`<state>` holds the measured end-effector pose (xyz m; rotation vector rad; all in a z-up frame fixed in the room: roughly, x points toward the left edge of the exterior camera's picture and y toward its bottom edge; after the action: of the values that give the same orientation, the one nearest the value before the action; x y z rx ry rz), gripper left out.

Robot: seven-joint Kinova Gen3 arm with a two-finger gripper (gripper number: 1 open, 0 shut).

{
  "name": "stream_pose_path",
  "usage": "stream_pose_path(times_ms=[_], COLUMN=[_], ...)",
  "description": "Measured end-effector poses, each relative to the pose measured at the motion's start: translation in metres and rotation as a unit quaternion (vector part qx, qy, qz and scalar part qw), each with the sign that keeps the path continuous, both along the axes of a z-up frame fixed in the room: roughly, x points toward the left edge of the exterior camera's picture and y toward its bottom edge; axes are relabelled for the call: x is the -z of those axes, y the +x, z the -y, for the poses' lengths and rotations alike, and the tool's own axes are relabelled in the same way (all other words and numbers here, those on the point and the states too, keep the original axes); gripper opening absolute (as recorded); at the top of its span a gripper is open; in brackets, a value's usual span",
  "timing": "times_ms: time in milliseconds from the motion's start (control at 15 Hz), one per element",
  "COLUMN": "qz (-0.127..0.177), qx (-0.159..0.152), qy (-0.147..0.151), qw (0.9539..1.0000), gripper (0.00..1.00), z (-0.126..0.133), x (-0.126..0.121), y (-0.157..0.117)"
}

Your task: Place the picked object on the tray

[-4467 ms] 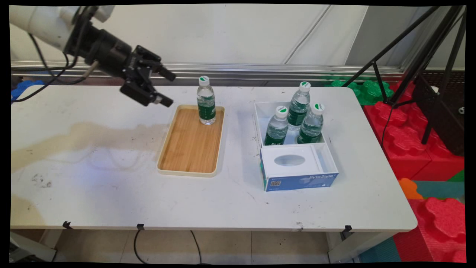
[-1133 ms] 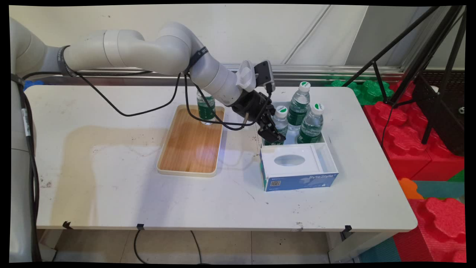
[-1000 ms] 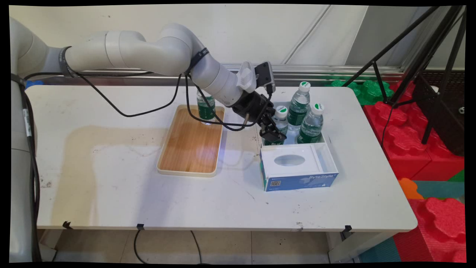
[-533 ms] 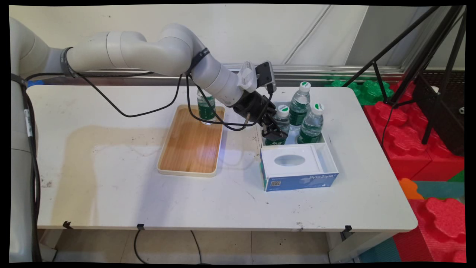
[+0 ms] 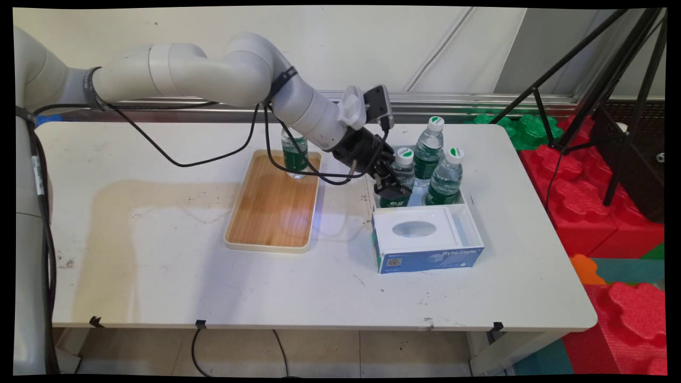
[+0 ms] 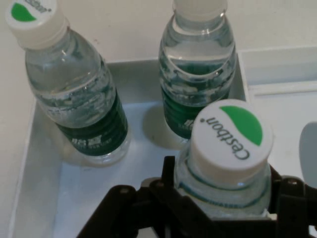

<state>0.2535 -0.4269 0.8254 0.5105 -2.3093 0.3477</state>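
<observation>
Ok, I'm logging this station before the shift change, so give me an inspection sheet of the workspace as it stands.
Surface: white table, stained and scuffed on its left half.
Things: wooden tray with one water bottle standing at its far end; white box holding three bottles, beside a white insert with an oval hole.
End effector: shut on the near-left bottle just under its cap; that bottle is in the white box.
Other two bottles: upright in the box.
Clutter: nothing seen.
Cables: black cables hang from the arm over the tray.
Surroundings: black tripod, red foam blocks on the right.
</observation>
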Motion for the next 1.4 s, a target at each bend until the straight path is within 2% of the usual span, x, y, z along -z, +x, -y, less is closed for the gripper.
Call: stream_pose_path(times_ms=[733,1400], qz=[-0.022,-0.042], qx=[-0.011,-0.004], qy=[-0.013,-0.036], qw=[0.9996,0.9984], gripper=[0.0,0.0], z=[-0.009,-0.037], x=[-0.029,-0.091], y=[0.015,0.049])
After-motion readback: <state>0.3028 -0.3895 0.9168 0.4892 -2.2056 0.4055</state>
